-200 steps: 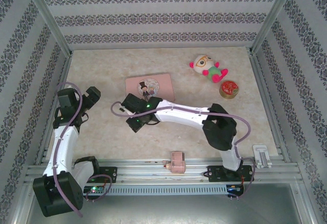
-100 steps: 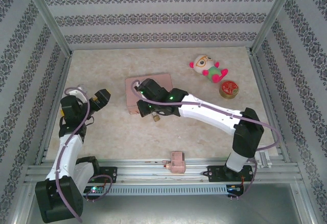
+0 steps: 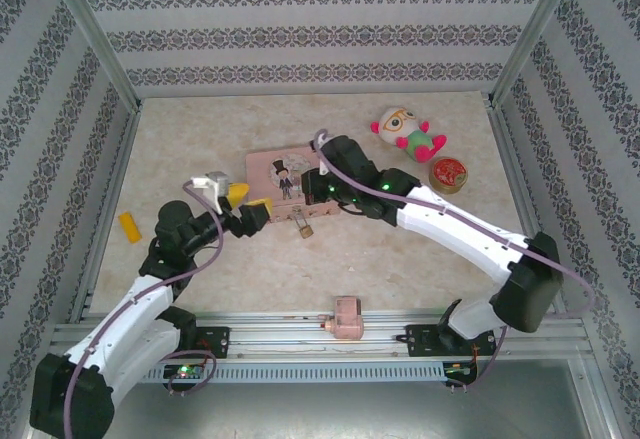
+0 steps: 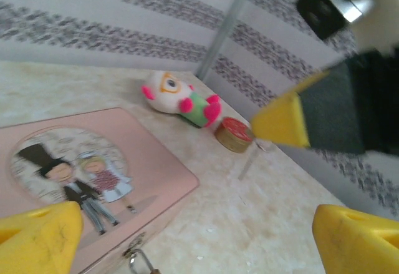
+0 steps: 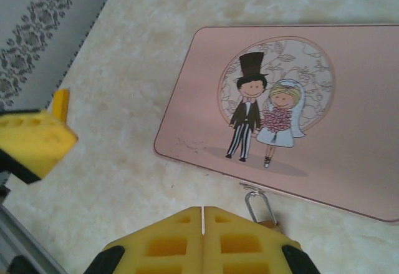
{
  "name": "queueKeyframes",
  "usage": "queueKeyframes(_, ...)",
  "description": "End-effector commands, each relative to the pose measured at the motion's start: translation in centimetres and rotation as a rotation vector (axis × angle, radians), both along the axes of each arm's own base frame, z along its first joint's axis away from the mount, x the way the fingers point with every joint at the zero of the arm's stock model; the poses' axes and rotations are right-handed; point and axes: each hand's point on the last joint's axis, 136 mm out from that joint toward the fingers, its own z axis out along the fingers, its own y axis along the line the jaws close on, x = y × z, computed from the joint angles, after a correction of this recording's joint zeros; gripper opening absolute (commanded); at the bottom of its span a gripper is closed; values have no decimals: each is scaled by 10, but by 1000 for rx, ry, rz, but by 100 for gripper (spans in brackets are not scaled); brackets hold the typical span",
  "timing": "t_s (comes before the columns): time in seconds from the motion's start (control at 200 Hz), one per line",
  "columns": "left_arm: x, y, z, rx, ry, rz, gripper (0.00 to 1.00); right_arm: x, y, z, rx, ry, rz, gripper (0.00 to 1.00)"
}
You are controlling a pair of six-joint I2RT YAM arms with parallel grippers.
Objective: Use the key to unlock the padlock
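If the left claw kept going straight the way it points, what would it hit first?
Probably the right gripper, ahead of the open left gripper. Depth is unclear; the right arm itself might come first.

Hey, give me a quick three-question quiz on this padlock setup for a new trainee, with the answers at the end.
1. True or false: the left tool is open.
2. What colour is the round tin beside the plush toy?
3. Where is the padlock? A at the pink tin's near edge; B beside the plush toy; C on top of the pink tin's lid.
Key: 1 true; 2 red; 3 A.
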Motion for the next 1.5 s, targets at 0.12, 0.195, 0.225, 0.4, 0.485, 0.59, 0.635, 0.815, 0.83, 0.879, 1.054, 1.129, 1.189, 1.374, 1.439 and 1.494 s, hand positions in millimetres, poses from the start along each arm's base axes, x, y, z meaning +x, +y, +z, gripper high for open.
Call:
queueKeyframes(0.12, -15, -46, 19, 152, -285, -160, 83, -3, -22, 37, 159, -29, -39, 0)
queueKeyframes(0.195, -13, -57, 19, 162, -319, -176, 79, -5, -27, 44, 177, -41, -45, 0)
queueKeyframes(0.225, -12, -62, 19, 162, -331, -185, 78, -6, -28, 47, 185, -45, -45, 0)
queueKeyframes(0.4, -7, -93, 21, 186, -383, -259, 68, -13, -27, 56, 238, -50, -25, 0)
queueKeyframes(0.485, -3, -103, 23, 189, -402, -273, 67, -16, -25, 57, 255, -45, -14, 0)
queueKeyframes(0.59, 1, -109, 26, 169, -422, -281, 66, -17, -24, 55, 268, -38, -8, 0)
queueKeyframes(0.635, 2, -111, 26, 167, -425, -284, 65, -18, -23, 55, 277, -37, -6, 0)
queueKeyframes(0.815, 11, -115, 27, 162, -457, -269, 65, -20, -22, 55, 292, -36, 0, 0)
queueKeyframes(0.83, 12, -115, 26, 164, -459, -266, 65, -19, -22, 56, 294, -37, 1, 0)
queueKeyframes(0.879, 15, -116, 27, 167, -466, -256, 65, -20, -21, 55, 295, -34, 3, 0)
queueKeyframes(1.054, 22, -117, 30, 174, -481, -237, 59, -21, -20, 53, 298, -29, 8, 0)
queueKeyframes(1.129, 22, -118, 31, 171, -486, -237, 54, -21, -21, 53, 299, -29, 7, 0)
queueKeyframes(1.189, 22, -118, 34, 167, -492, -236, 51, -21, -21, 53, 299, -31, 5, 0)
queueKeyframes(1.374, 21, -119, 38, 163, -497, -245, 42, -20, -22, 52, 301, -31, 2, 0)
queueKeyframes(1.439, 21, -119, 39, 163, -498, -244, 39, -20, -21, 51, 300, -29, 3, 0)
queueKeyframes(1.494, 21, -119, 40, 161, -501, -244, 35, -20, -21, 51, 303, -28, 3, 0)
